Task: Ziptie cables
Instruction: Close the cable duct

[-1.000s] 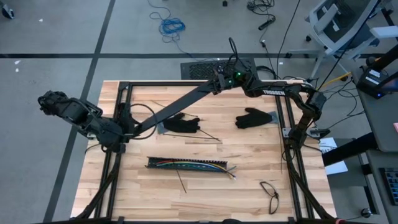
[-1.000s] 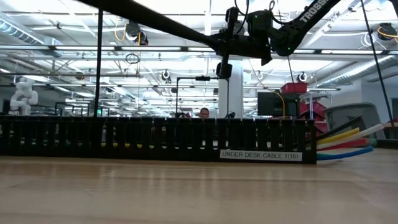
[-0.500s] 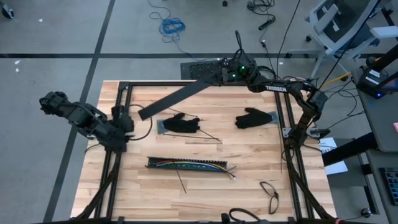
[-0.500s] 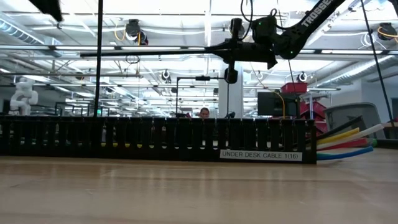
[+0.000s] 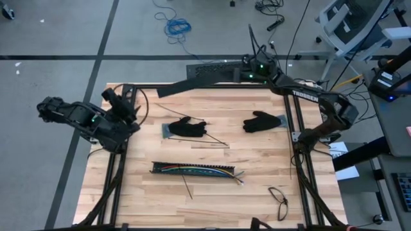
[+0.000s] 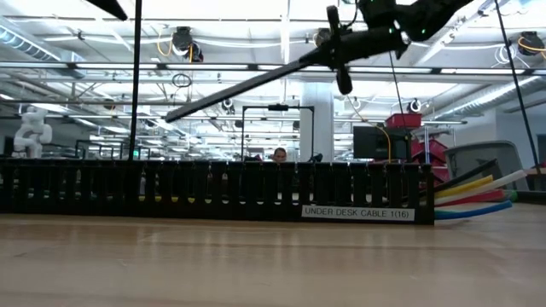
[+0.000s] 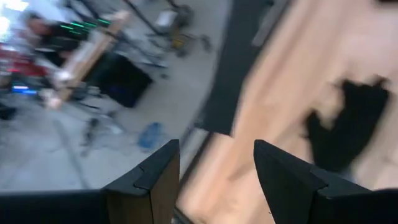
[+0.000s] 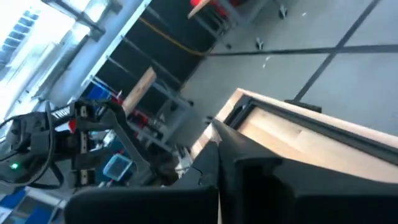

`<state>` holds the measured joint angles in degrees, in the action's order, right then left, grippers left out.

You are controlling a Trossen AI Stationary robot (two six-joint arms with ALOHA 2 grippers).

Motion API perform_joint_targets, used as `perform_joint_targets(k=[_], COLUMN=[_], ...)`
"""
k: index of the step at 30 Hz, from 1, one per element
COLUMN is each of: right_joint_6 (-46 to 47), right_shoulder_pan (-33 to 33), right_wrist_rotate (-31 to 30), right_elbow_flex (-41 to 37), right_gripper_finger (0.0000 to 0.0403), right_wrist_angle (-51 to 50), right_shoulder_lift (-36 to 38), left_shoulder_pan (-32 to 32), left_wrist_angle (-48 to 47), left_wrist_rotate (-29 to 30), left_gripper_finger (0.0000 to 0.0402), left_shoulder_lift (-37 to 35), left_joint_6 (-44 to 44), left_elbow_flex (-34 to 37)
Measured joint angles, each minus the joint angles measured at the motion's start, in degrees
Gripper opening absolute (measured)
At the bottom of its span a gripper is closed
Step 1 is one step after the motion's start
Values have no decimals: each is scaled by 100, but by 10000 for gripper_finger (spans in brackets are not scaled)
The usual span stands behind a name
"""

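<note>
High view: the cables [image 5: 205, 171] lie in the long black slotted bar [image 5: 192, 171] on the table [image 5: 257, 160], their coloured ends fanning out of the bar's right end. No tie is seen around them, so the binding looks not yet done. Thin black strips lie loose: one [image 5: 187, 187] just on the near side of the bar, one [image 5: 215, 140] farther back beside the left glove [image 5: 186, 128]. Neither is held.

Long axis of the bundle: across the table, left to right, parallel to the front edge. Free ends point right, toward the right arm's side. Low view confirms it: yellow, red, blue and pale ends [image 6: 478, 198] stick out past the bar's labelled end [image 6: 357, 212].

Left gripper [image 5: 122, 102]: at the table's far-left corner, over the frame. Bundle is well apart from it, toward the table's middle and front. Left wrist view shows its fingers [image 7: 286, 180] parted about halfway, nothing between them.

Right gripper [image 5: 164, 90]: stretched along the table's back edge, raised well above the surface per the low view. Fully shut and holding a long, flat black piece. Bundle is well apart from it, down and toward the front.

Right glove [image 5: 262, 121] lies behind the bar; a pair of eyeglasses [image 5: 278, 201] sits near the front-right corner.

Judgement: early stage; picking up a strip, looping and cinching all remain.
</note>
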<state>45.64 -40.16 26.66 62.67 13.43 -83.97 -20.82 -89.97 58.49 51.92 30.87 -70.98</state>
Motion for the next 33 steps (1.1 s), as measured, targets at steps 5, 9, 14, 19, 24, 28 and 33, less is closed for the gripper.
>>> perform_joint_targets(k=[5,9,14,19,24,28,33], right_joint_6=[288,382,367,465,700,1039,1921], right_shoulder_pan=[513,1101,1646,2275,3031,3395,3629], right_wrist_rotate=[-1117,-2061,-2750,-3218,-4237,-4661,-4929], right_elbow_flex=[0,-3,2,2,2,-76,-809], right_gripper_finger=[1,1,1,0,0,0,0], right_wrist_angle=[-266,-837,-743,-842,-1250,-1866,-1296], right_shoulder_lift=[262,287,296,292,289,287,338], left_shoulder_pan=[276,398,962,2027,2953,3510,3846], left_wrist_angle=[425,1290,2405,3007,3537,3606,3662], left_wrist_rotate=[696,679,-828,-2169,-2827,-3527,-3729], left_gripper_finger=[202,202,202,202,202,202,202], left_shoulder_lift=[-49,-374,-753,-646,-619,-614,-520], left_joint_6=[25,-400,-2047,-3537,-4489,-5070,-5415], left_elbow_flex=[259,930,1850,1993,1797,1720,1720])
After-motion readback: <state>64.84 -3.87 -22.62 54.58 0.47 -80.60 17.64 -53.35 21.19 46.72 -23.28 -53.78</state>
